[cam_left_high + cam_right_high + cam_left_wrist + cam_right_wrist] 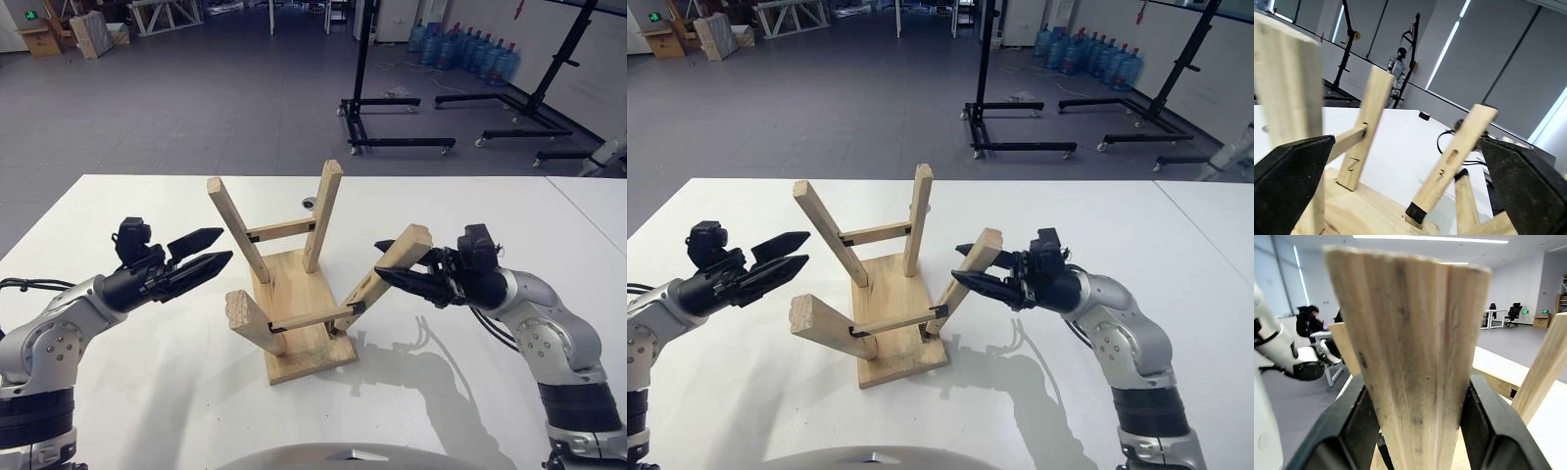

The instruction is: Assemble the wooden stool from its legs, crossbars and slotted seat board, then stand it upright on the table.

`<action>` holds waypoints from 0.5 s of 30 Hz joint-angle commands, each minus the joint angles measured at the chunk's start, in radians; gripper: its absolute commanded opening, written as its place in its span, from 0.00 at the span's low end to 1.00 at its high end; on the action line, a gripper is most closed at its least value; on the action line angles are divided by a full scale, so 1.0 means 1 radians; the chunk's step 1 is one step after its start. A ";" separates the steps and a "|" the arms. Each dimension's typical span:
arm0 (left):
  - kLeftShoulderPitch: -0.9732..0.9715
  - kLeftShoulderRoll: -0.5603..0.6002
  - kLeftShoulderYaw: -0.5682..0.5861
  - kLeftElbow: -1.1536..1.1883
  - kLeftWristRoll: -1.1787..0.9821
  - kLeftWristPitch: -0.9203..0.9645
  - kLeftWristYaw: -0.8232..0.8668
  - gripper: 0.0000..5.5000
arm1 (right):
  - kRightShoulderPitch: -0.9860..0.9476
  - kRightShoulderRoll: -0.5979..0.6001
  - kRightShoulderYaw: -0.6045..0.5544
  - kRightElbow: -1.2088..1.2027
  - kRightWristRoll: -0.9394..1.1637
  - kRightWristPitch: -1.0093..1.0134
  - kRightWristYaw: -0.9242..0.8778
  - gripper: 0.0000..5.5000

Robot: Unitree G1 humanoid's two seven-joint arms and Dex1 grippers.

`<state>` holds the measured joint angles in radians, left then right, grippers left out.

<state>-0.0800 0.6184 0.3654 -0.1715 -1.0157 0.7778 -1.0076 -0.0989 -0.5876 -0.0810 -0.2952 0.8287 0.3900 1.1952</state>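
The wooden stool lies upside down on the white table, its seat board [306, 338] flat and its legs pointing up. The two far legs [237, 227] [323, 215] are joined by a crossbar [282, 231]. A second crossbar [313, 320] links the short near-left leg [251, 321] and the leaning near-right leg [390, 272]. My right gripper [379, 260] is shut on the upper end of that leaning leg [1415, 357], a finger [1352, 426] pressing on each side. My left gripper [226, 246] hovers open just left of the far-left leg, touching nothing; its fingers [1293, 166] frame the stool's legs.
A small dark round object [309, 204] sits on the table [147, 392] behind the stool. A second white table [598, 201] adjoins at the right. Black wheeled stands [397, 122] and water bottles [470, 47] are on the floor beyond the far edge.
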 commanded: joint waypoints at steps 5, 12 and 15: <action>-0.057 -0.004 -0.005 0.064 0.045 -0.037 0.041 0.98 | 0.008 -0.121 0.052 -0.042 -0.038 0.036 0.100 0.37; -0.060 0.007 -0.010 0.115 0.102 -0.071 0.044 0.98 | -0.003 -0.055 0.053 -0.080 -0.020 -0.040 0.073 0.37; -0.093 0.018 -0.011 0.148 0.121 -0.079 0.031 0.98 | 0.021 -0.047 0.087 -0.074 -0.062 -0.072 0.090 0.37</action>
<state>-0.1377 0.6103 0.3618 -0.0409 -0.9194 0.7108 -0.9711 -0.1000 -0.6361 -0.0237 -0.3701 0.8106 0.3304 1.2716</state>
